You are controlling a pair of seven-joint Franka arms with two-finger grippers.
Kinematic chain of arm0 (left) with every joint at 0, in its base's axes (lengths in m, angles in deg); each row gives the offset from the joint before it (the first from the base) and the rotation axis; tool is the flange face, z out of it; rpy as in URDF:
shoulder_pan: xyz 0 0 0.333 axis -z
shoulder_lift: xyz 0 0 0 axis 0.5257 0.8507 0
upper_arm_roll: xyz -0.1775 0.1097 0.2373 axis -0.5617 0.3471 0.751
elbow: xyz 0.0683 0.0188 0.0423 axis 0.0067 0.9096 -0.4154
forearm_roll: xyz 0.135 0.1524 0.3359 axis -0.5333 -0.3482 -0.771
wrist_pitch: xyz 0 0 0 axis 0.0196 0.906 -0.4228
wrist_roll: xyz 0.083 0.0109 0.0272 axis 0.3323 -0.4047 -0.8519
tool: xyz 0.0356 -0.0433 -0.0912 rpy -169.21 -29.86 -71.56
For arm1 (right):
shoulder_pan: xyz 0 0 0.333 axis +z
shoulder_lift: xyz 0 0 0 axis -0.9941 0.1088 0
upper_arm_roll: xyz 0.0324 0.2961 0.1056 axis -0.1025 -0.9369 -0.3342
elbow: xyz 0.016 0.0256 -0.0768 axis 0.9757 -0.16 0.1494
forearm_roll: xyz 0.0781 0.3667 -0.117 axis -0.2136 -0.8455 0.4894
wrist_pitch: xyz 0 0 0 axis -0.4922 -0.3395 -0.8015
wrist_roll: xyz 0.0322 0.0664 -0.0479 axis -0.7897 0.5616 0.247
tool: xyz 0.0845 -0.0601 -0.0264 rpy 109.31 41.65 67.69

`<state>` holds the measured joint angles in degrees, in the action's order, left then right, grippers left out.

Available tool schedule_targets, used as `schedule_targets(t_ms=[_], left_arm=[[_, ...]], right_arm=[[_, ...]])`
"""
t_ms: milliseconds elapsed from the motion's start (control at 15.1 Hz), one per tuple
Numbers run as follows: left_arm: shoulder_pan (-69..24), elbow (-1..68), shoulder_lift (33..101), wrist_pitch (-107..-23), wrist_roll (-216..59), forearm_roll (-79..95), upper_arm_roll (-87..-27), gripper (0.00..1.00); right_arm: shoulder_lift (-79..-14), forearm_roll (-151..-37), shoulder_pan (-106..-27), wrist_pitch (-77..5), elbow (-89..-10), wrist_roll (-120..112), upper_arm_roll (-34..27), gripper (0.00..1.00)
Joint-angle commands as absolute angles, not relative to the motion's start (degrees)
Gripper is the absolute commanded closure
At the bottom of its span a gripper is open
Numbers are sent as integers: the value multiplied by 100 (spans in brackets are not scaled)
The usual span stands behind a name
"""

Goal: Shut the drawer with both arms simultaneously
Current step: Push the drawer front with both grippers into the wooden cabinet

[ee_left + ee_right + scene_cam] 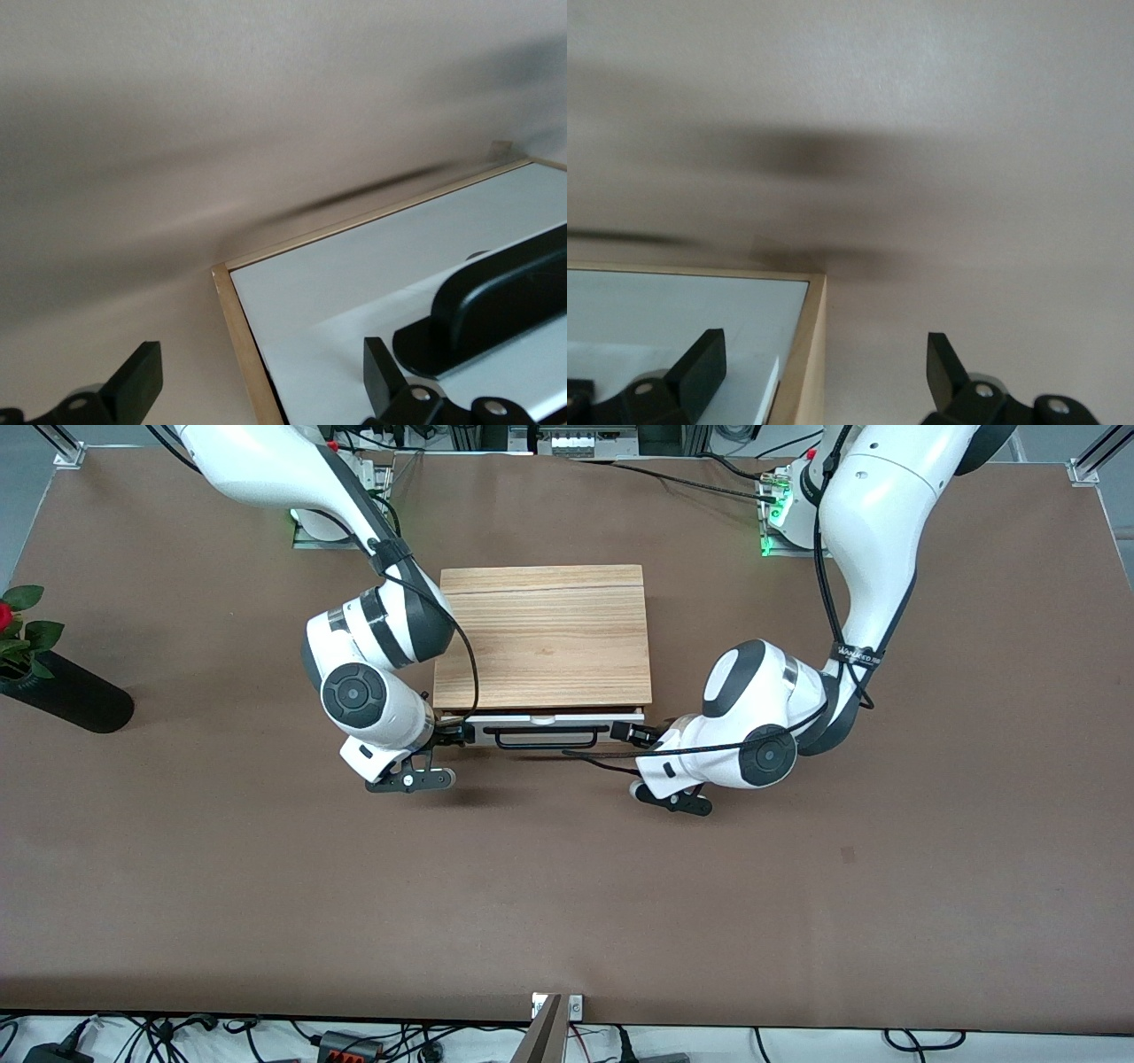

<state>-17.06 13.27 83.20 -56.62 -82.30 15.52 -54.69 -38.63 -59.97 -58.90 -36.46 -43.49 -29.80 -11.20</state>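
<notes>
The light oak box (pixel 545 638) stands mid-table. The drawer's white front panel (pixel 554 727) with its black wire handle (pixel 547 738) sits close against the box's front, and almost none of the tray shows. My right gripper (pixel 454 733) is open at the panel's end toward the right arm. In the right wrist view its fingers (pixel 700 365) straddle the panel's wooden corner (pixel 804 345). My left gripper (pixel 634 733) is open at the panel's other end. In the left wrist view its fingers (pixel 381 376) straddle the wooden edge (pixel 235 332), beside the white panel (pixel 354 292) and handle (pixel 496 305).
A black vase (pixel 66 691) with a red rose lies near the table edge at the right arm's end. A black cable (pixel 602 759) hangs from the left arm in front of the drawer.
</notes>
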Motion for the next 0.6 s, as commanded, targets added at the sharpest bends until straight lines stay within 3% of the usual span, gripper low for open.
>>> schedule_targets(t_ms=[0,530], left_arm=[[-1695,1349,8316,-5480,-8122,1679,-5463,0],[-1765,1340,8448,-5259,-8139,1969,-5454,0]], right_arm=[[-3971,-6018,-5862,-3442,-4462,-3012,-1114,0],[-3989,-5948,-5871,-3010,-4331,-3003,-1096,0]])
